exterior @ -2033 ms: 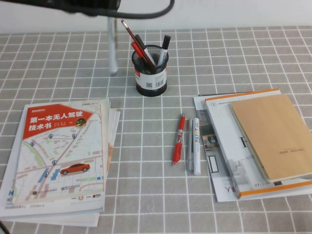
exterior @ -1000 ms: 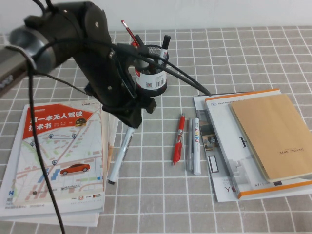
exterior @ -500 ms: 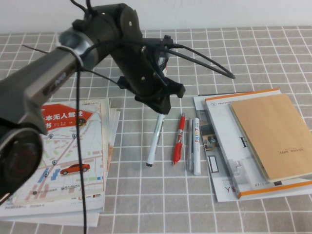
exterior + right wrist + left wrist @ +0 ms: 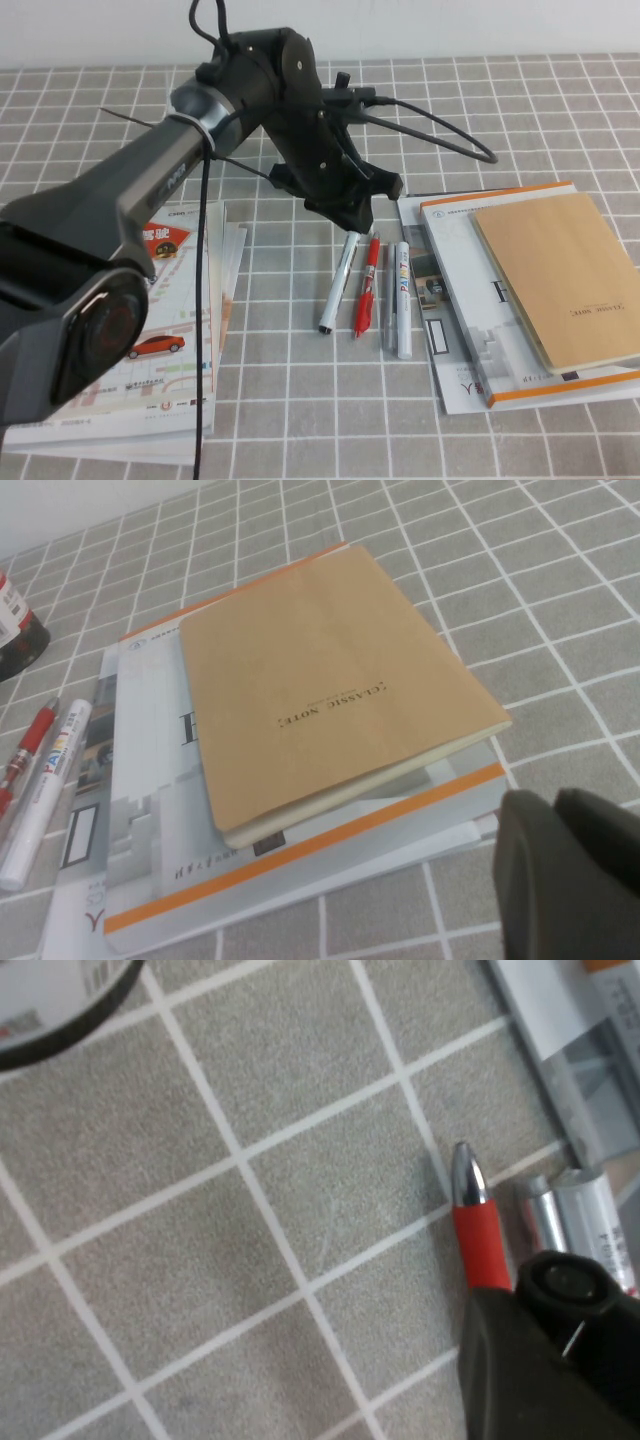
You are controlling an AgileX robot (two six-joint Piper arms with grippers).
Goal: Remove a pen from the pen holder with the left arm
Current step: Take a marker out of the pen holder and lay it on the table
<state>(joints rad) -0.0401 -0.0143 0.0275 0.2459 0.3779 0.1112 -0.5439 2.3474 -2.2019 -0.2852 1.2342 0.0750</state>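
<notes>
Pen (image 4: pixel 337 288): L hand (image 4: pixel 352 220); R hand (image 4: pixel 565 875) wrist-only

Open tiles (image 4: pixel 275 335) between booklet (image 4: pixel 130 330) and silver pen (image 4: pixel 337 285); books (image 4: pixel 545 290) crowd right.

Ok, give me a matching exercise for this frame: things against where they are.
1 silver pen
2 red pen
3 notebook
4 right end effector

A on the books
B beside the books' corner
C gripped by left end effector, beside red pen
D lying free on the table

Pairs: 1-C, 2-D, 3-A, 4-B
</notes>
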